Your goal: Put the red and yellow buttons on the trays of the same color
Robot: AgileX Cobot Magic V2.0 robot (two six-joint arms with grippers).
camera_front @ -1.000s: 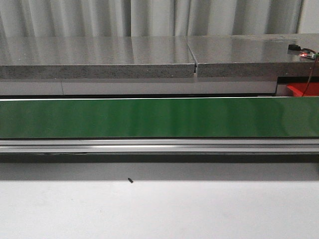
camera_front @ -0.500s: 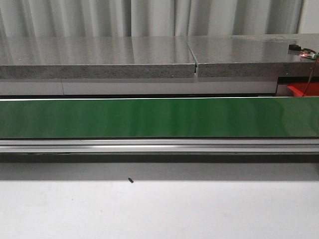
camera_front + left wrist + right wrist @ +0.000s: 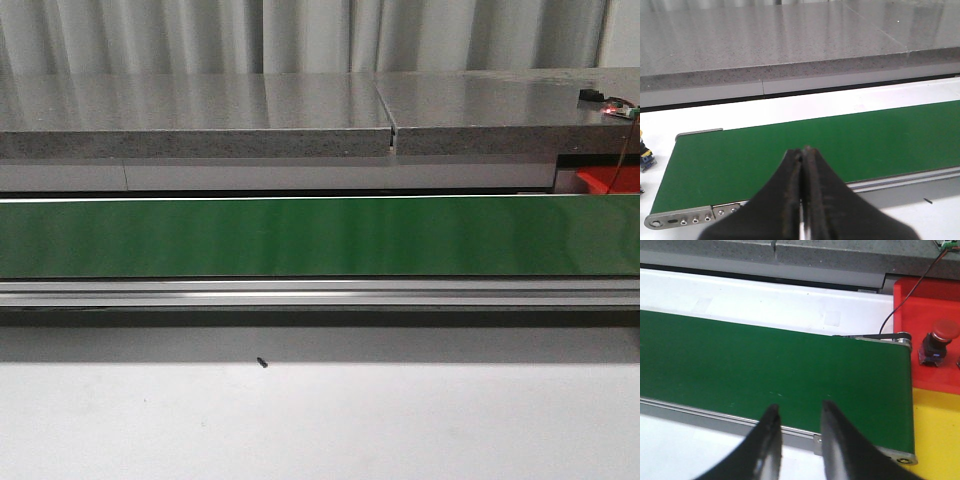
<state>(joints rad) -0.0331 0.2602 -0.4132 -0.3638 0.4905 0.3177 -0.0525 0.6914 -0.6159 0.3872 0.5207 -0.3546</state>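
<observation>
Currently: right arm drawing back and closing after placing the red button, by my read. Belt (image 3: 320,236), green, runs across the front view with nothing on it; neither arm shows there. Left gripper (image 3: 803,200): jaws pressed together, holding nothing, hanging over the near edge of the belt toward its left end. Right gripper (image 3: 797,440): jaws parted a moderate way, empty, drawing back over the near rail close to the belt's right end. Red button (image 3: 936,344): already sitting on the red tray (image 3: 925,305), just beyond the belt's right end roller, base dark w/ a blue band, cap red. Yellow tray (image 3: 937,435): next to the red one, nearer the robot; what shows of it bears no button. Yellow button: can't confirm. Small blue-and-yellow item (image 3: 644,152) at the edge of the left wrist view, off the belt's left end, too cropped to name. So, judged: red half looks done, yellow half open; what may be the yellow button is within the left arm's reach. Next move calls for the right gripper to finish closing, empty, & the left to fetch the yellow button; left would have to open first. View notes: front view gives only belt, grey counter (image 3: 200,110), a sliver of red tray at far right, white table (image 3: 320,420) w/ a dark speck; no button, no yellow tray. Right wrist view alone shows both trays + red button. Left wrist view alone shows the belt's left end & the cropped item.
</observation>
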